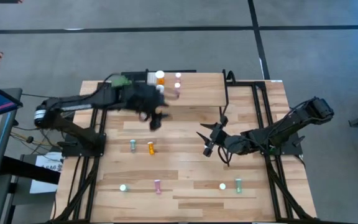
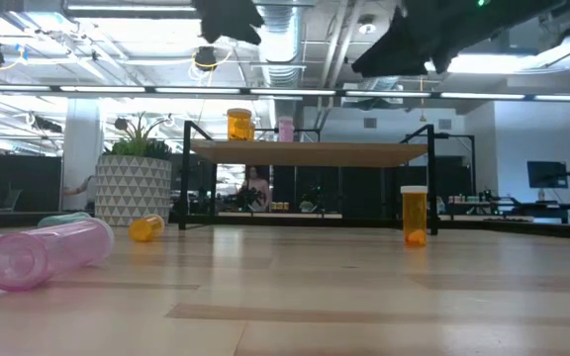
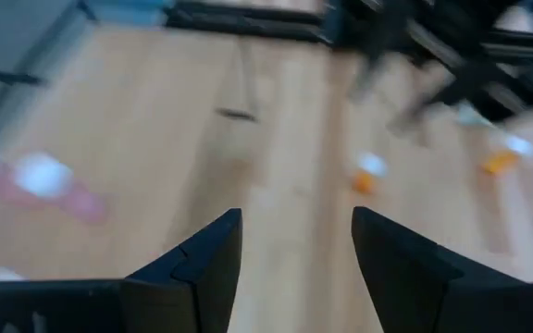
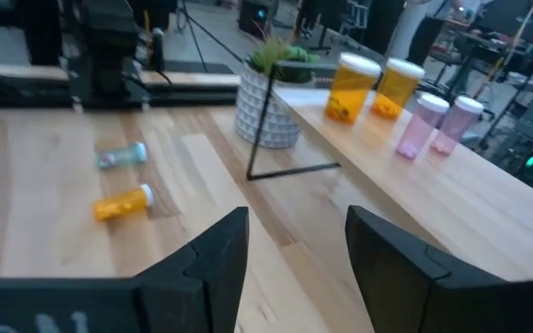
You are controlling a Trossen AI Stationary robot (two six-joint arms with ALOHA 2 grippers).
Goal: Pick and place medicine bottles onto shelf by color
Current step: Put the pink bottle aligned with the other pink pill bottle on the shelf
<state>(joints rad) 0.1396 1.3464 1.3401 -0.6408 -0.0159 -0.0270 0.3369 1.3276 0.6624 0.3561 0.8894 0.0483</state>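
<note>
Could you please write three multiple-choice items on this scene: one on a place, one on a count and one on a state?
1. What is beside the lying orange bottle on the table?
A. a pink bottle
B. a teal bottle
C. a plant pot

2. How many bottles stand on the shelf?
A. two
B. six
C. four

3. How do the left tool and the right tool stand?
A. both open and empty
B. both shut on bottles
C. one shut on a pink bottle, one open

Answers:
1. B, since the right wrist view shows the two lying near each other on the planks.
2. C, since two orange bottles and two pink bottles stand there.
3. A, since each wrist view shows a clear gap between the fingers with nothing in it.
</note>
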